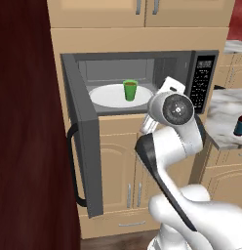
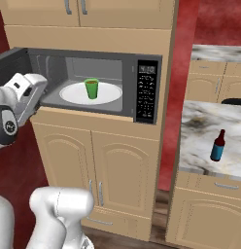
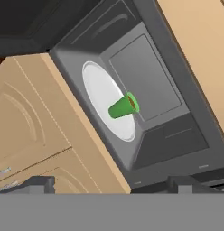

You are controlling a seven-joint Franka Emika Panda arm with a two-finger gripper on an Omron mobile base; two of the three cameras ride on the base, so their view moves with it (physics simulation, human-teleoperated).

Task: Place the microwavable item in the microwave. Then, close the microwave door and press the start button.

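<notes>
The microwavable item, a small green cup [image 1: 130, 90] [image 2: 92, 88] [image 3: 123, 106] with brownish contents, stands upright on the white round plate [image 1: 109, 95] [image 2: 74, 94] inside the microwave [image 1: 181, 63] [image 2: 129, 63]. The microwave door [image 1: 87, 141] hangs wide open to the left, its black bar handle [image 1: 71, 166] facing out. My gripper [image 3: 111, 184] is open and holds nothing. It sits outside the cavity, in front of the opening and apart from the cup. My white hand [image 1: 170, 87] [image 2: 31, 91] hovers at the microwave's front edge.
The black keypad panel [image 1: 203, 80] [image 2: 146, 90] with its display is on the microwave's right side. A dark brown bottle with a blue label [image 1: 240, 122] [image 2: 217, 146] stands on the marble counter [image 2: 200, 131] to the right. Wooden cabinets [image 2: 93, 155] lie below.
</notes>
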